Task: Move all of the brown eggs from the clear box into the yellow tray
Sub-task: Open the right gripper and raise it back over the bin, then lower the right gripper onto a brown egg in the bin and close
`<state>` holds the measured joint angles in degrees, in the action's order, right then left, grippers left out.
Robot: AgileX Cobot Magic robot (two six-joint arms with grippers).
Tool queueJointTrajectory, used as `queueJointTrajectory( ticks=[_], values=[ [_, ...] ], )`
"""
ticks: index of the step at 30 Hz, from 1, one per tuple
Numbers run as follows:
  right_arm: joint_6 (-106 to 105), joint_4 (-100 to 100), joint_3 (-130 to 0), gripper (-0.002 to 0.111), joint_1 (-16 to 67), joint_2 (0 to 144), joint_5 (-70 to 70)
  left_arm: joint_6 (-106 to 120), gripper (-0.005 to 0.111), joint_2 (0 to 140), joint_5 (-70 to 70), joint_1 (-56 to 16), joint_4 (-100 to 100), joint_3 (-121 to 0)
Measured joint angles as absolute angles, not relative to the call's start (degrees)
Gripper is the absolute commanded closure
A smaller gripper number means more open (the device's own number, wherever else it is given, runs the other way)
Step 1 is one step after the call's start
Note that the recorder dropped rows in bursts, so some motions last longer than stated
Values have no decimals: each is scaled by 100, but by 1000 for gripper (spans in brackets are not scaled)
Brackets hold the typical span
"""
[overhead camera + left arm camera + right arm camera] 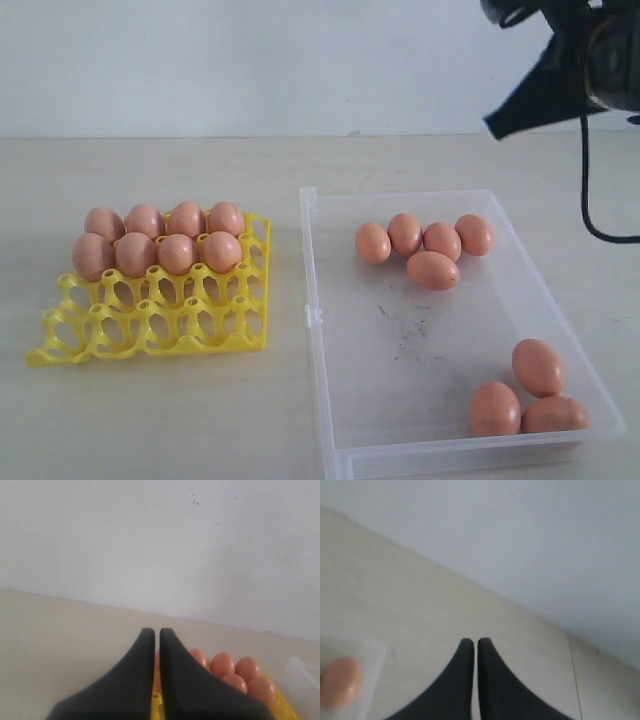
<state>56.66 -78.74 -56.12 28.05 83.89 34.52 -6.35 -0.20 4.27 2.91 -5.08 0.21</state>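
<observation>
— How many brown eggs (pixel 176 252) are counted, and where are they found?

— Sixteen are counted. Eight are seated in the yellow tray (pixel 140 349), in two rows of four. Eight are left in the clear box (pixel 313 318): a cluster of five (pixel 433 269) and a group of three (pixel 538 366) in a corner, with the scuffed floor bared between them.

— How are they placed relative to the left gripper (pixel 156 630)?

— In the left wrist view the tray's eggs are seen just beyond and beneath its fingers, partly hidden by one of them. Five can be made out there; the others are covered. A corner of the clear box is glimpsed farther off to the side.

— And the right gripper (pixel 471 641)?

— It is held high above the table (pixel 180 420), past the far right corner of the box in the exterior view. The cluster of five lies below it and toward the tray; the group of three is set well apart from it, at the near end of the box. From its wrist camera only one egg (pixel 340 682) is seen, off to one side in a corner of the box.

— How are the jaws found?

— On both grippers the fingers are brought together until only a thin slit is left. Nothing is gripped by either, and no egg is touched.
</observation>
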Motion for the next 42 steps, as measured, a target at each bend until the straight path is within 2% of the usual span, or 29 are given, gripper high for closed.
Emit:
queueJointTrajectory(
  ticks=[10, 15, 17, 19, 21, 24, 26, 33, 38, 42],
  values=[
    [540, -2070, -5587, 109, 2805, 8445, 3915, -635, 103, -20, 427, 291, -508, 21],
    [-342, -1065, -5587, 108, 2805, 8708, 4145, -635, 103, -20, 427, 291, -508, 21],
    [-579, -990, -5587, 105, 2805, 8810, 4063, -635, 103, -20, 427, 291, -508, 21],
    [-822, -939, -5587, 94, 2805, 8919, 3858, -635, 103, -20, 427, 291, -508, 21],
    [-1169, -834, -5587, 78, 2805, 9056, 3537, -635, 103, -20, 427, 291, -508, 21],
    [-1641, -767, -5587, 48, 2805, 9299, 2980, -635, 103, -20, 427, 291, -508, 21],
    [-1748, -755, -5587, 42, 2805, 9516, 2635, -635, 103, -20, 427, 291, -508, 21],
    [-1842, -1466, -5587, 61, 2805, 10147, 1794, -635, 103, -20, 427, 291, -508, 21],
    [-1839, -1784, -5610, 63, 2805, 10309, 1193, -635, 103, -20, 427, 291, -508, 21],
    [-1727, -1839, -5947, 63, 2805, 10459, 1437, -635, 103, -20, 427, 291, -508, 21]
  ],
)
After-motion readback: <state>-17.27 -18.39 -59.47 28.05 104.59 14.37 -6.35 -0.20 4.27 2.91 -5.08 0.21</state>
